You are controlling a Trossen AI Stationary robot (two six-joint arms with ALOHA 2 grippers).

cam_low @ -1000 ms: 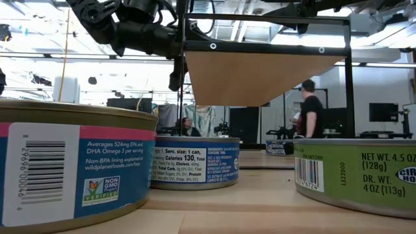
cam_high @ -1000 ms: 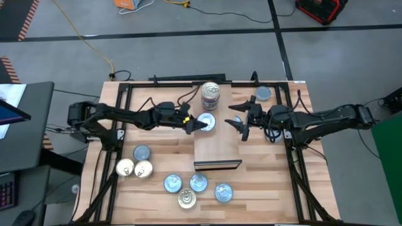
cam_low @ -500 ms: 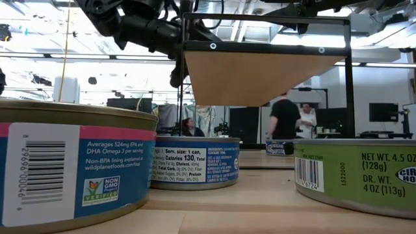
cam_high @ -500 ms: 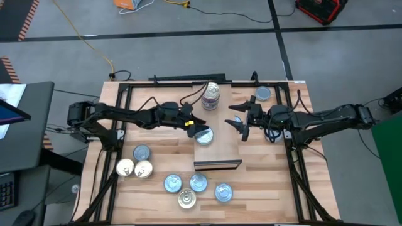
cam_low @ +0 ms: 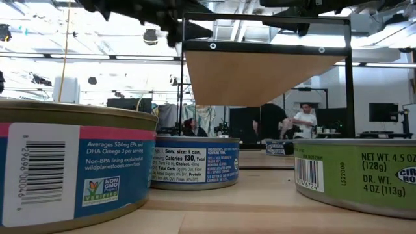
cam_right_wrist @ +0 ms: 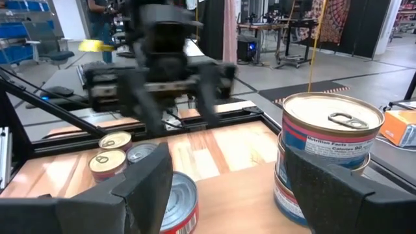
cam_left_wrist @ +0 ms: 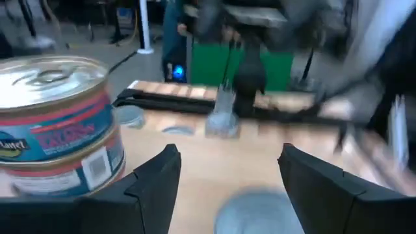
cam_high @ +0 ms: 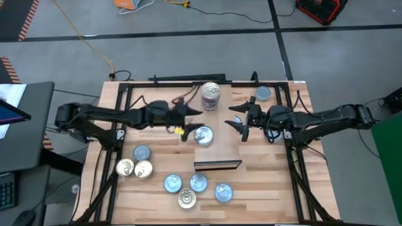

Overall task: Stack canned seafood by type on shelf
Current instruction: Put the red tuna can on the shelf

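Note:
The shelf [cam_high: 221,148] is a light-wood board with a dark front edge, between my two arms. A stack of tins [cam_high: 210,96] stands at its far end, also seen in the left wrist view [cam_left_wrist: 55,123] and the right wrist view [cam_right_wrist: 325,149]. One tin with a light-blue top [cam_high: 203,135] lies flat on the shelf's left part. My left gripper [cam_high: 190,120] hovers open just left of that tin, above it, touching nothing [cam_left_wrist: 227,195]. My right gripper [cam_high: 242,120] waits open over the shelf's right side [cam_right_wrist: 227,195].
Several loose tins lie on the tabletop's near part, such as a blue-topped one [cam_high: 141,152], a gold-topped one [cam_high: 125,167] and another blue-topped one [cam_high: 223,192]. One more tin [cam_high: 263,94] sits at the far right. A black frame [cam_high: 119,100] rims the table. People stand in the room behind [cam_low: 302,120].
My left gripper has let go of the light-blue-topped tin, which now lies on the shelf a little nearer than where it was held. The gripper has then risen and rolled about its own axis. My right arm kept still.

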